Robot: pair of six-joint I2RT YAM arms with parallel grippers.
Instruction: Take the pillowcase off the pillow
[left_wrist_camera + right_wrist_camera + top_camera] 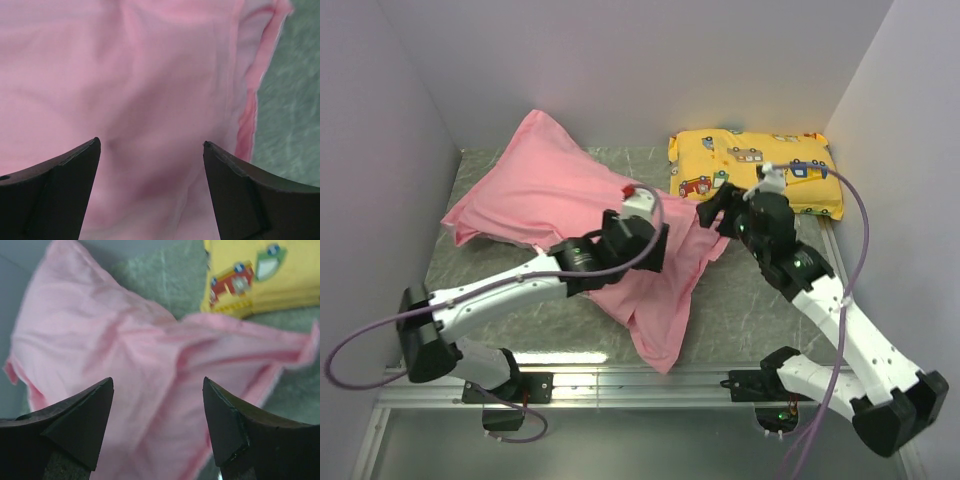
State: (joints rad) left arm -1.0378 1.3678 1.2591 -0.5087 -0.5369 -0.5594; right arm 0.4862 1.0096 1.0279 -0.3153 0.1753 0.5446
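Left gripper: fingers spreading wide, empty, hovering over the pillowcase. Right gripper: likewise spread, empty.
Pillowcase: lying left-centre on the table, its long axis running far-left to near-centre, the slack end pointing nearward.
Advice: pinch the slack hem and pull along that axis.

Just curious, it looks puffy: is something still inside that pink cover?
Apparently filled: the pillowcase bulges plump at its far end, flat at its near end; its filling is hidden.
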